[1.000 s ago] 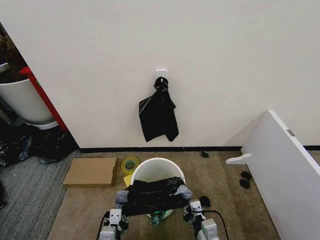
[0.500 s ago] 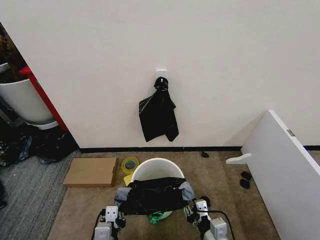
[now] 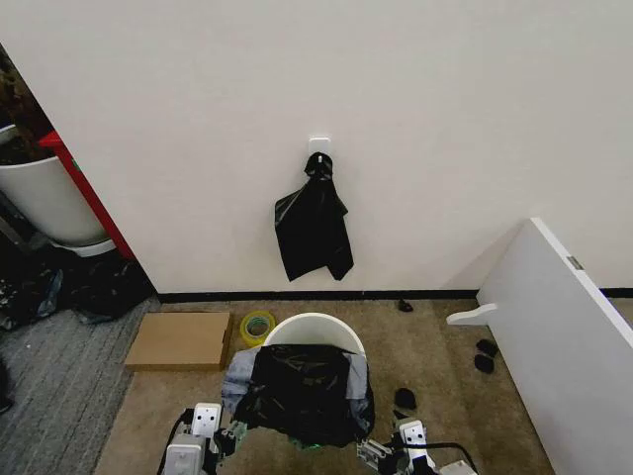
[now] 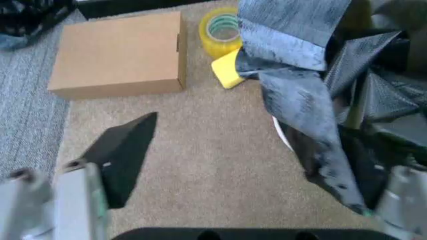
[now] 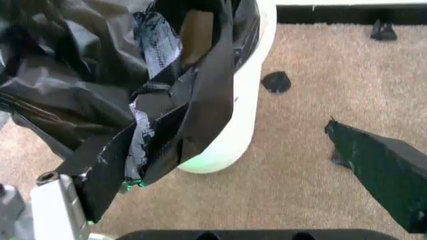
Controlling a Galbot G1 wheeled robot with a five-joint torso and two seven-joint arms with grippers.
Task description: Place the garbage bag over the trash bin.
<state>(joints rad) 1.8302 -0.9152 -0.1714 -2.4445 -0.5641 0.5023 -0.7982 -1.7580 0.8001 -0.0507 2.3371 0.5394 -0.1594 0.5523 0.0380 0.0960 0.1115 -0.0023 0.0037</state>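
Black, glossy plastic hangs over the near side of the trash bin (image 3: 314, 331): this is the garbage bag (image 3: 307, 391), crinkled and stretched between the two grippers. It covers the front part of the rim and falls down the outside wall toward the robot, while the back part of the white rim is bare. The bin stands on the beige carpet (image 3: 425, 341), near the wall.

In the head view the left gripper (image 3: 229, 438) is low at the left edge of the bag and the right gripper (image 3: 381, 450) is low at the right edge. In the left wrist view, one black finger (image 4: 123, 152) stands free over the carpet, and the bag's edge runs down to the other finger; the fingers are spread apart. Whether they really pinch the plastic, I cannot tell. In the right wrist view the fingers (image 5: 383, 172) are also spread wide. A strip of the bag comes down to the finger on the bag's side, and the pale green base of the bin is just behind it.

Beside the bin, on the left, lie a flat cardboard box (image 3: 180, 339) and a roll of yellow tape (image 3: 257, 326). On the wall above, a black bag (image 3: 314, 226) hangs from a white hook (image 3: 318, 146).
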